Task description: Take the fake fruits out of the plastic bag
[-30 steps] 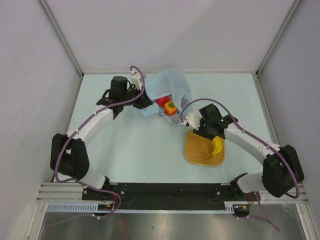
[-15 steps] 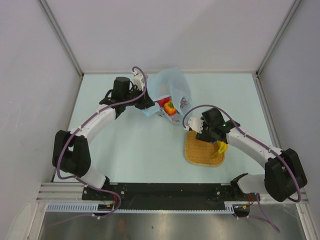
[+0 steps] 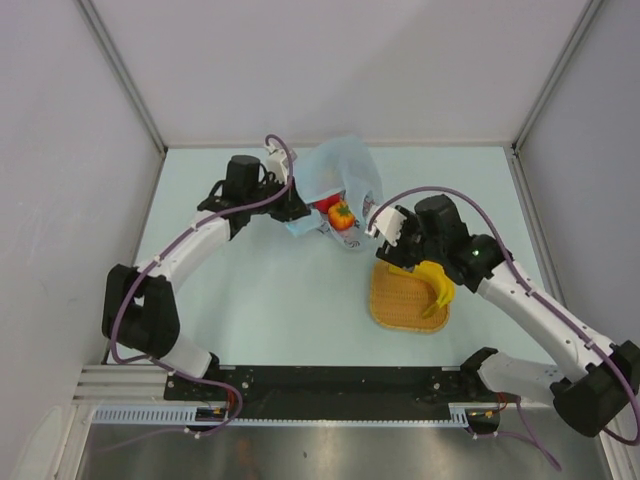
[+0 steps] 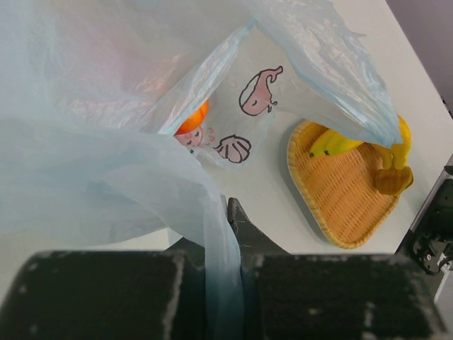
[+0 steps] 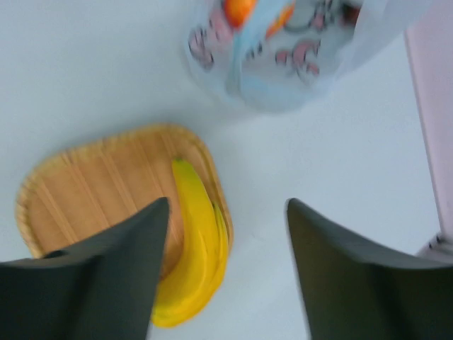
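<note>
Well, the plastic bag (image 3: 338, 180) sits toward the far side of the table, its rim pinched by the left gripper (image 3: 293, 208) and its mouth gaping toward the woven mat (image 3: 398, 300), where a banana (image 3: 438, 287) already lies. The right gripper (image 3: 388, 238) hovers between them, fingers spread, empty. Next, I'd guess, it must reach in for the red-orange fruit (image 3: 341, 213). Around it all is a pale green table (image 3: 260, 290) and plain white walls (image 3: 340, 60).
</note>
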You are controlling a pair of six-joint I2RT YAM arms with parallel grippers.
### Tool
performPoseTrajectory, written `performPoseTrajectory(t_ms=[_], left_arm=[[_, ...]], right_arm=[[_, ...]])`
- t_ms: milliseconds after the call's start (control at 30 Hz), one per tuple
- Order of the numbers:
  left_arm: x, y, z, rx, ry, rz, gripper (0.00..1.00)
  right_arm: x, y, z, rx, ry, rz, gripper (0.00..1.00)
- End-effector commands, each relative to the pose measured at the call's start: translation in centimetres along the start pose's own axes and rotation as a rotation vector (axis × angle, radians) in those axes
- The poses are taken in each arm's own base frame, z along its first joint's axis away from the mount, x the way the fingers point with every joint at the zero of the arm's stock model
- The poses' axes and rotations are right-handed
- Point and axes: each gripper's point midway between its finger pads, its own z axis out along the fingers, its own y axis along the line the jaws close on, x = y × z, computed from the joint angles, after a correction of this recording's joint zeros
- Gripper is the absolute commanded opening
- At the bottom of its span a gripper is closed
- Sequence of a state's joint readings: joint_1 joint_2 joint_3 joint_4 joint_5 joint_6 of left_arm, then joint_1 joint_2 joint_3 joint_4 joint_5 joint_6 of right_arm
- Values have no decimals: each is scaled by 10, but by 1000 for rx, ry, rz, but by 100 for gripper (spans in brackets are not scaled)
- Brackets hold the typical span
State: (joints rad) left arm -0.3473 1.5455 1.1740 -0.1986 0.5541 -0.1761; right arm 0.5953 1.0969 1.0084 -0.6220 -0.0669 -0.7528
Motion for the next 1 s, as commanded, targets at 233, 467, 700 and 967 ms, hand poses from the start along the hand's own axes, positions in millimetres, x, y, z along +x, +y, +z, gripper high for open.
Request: performPoseTrajectory(t_ms=[233, 467, 700, 967], left_arm=[[5, -37, -42, 78, 85, 67, 3], [12, -50, -51, 137, 121, 76, 3], [20, -49, -50, 158, 159, 96, 4], [21, -43, -45, 138, 173, 109, 4]], right_arm=[[-96, -11, 89, -51, -238, 258, 44], [-78, -66, 155, 170, -161, 477, 77], [-48, -86, 203, 194, -87, 665, 92], [-49, -72, 247, 91, -59, 733, 93]])
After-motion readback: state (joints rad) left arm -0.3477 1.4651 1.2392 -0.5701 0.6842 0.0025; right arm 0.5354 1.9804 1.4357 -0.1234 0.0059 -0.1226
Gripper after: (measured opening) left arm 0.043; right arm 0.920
